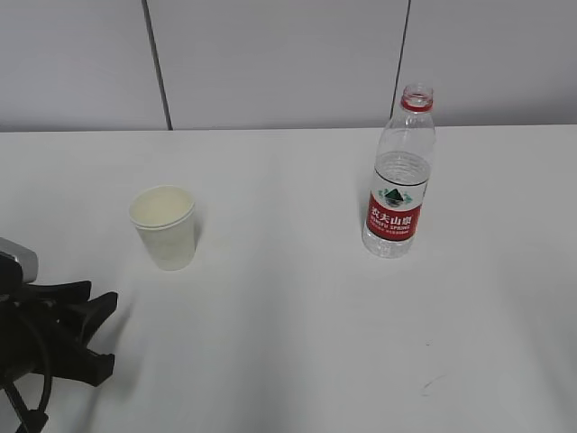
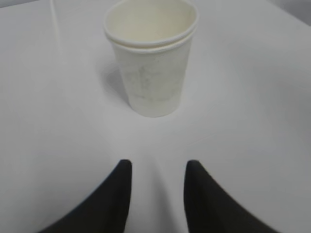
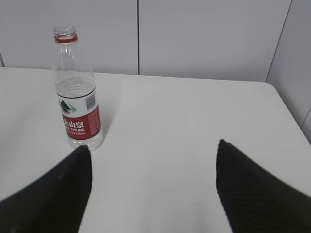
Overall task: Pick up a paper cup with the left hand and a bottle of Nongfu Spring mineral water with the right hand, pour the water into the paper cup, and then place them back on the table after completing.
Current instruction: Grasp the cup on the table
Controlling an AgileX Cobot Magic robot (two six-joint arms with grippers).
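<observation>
A cream paper cup (image 1: 163, 227) stands upright on the white table (image 1: 288, 316), left of centre. It looks empty in the left wrist view (image 2: 151, 63). The Nongfu Spring bottle (image 1: 400, 176) stands upright at the right, uncapped, with a red label and clear water (image 3: 74, 90) up to about two thirds. My left gripper (image 1: 102, 334) is at the bottom left, open and empty, short of the cup, which lies straight ahead of it (image 2: 157, 167). My right gripper (image 3: 153, 145) is wide open and empty; the bottle (image 3: 77, 92) stands ahead to its left. The right arm is out of the exterior view.
Grey wall panels (image 1: 270, 63) rise behind the table's back edge. The table's right edge (image 3: 286, 114) shows in the right wrist view. Small dark marks (image 1: 431, 381) lie on the tabletop near the front right.
</observation>
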